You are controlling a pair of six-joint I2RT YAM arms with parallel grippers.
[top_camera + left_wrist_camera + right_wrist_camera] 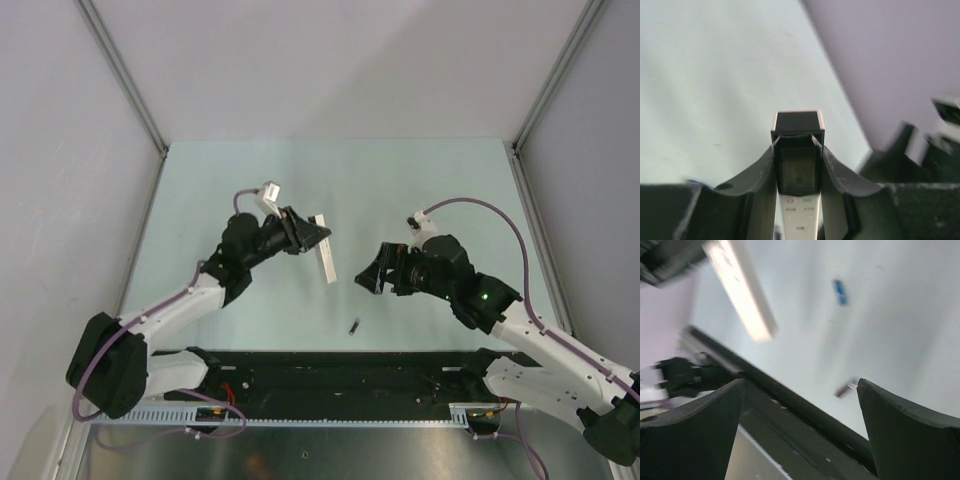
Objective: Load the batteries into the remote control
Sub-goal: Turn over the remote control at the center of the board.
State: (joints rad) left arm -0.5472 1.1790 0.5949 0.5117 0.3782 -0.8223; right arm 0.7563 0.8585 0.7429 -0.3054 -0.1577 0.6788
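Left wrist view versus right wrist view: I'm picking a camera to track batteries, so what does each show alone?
Only the left wrist view: the dark display window and printed labels on the slim white plastic remote control, clamped in the left hand. Only the right wrist view: a tiny blue cylindrical battery and a tiny dark cylindrical battery on the pale green table top, beyond the open, empty right hand. Both: the remote control, blurred in the right wrist view, and the table top. The left wrist view's faint blue smear is unreadable.
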